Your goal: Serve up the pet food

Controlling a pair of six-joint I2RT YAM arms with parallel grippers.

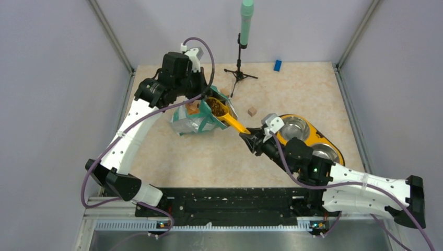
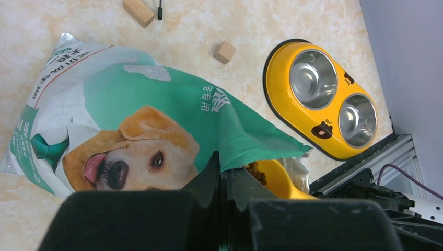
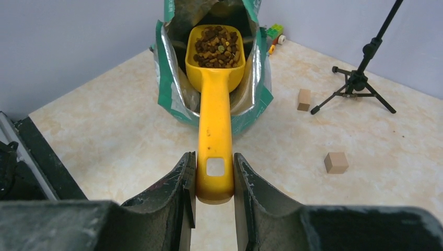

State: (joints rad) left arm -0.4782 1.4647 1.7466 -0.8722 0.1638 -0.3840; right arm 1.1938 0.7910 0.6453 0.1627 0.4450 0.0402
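Observation:
The teal-and-white pouch with a dog's face lies at the table's middle left, mouth open toward the right. My left gripper is shut on the pouch's upper edge and holds the mouth open. My right gripper is shut on the handle of a yellow scoop. The scoop's bowl sits in the pouch mouth, heaped with brown kibble. The scoop and kibble also show in the top view. The yellow double bowl with two empty steel cups stands to the right.
Two tan wooden cubes lie on the table right of the pouch. A black tripod with a teal-tipped pole stands at the back. A blue block lies at the far edge. Grey walls enclose the table.

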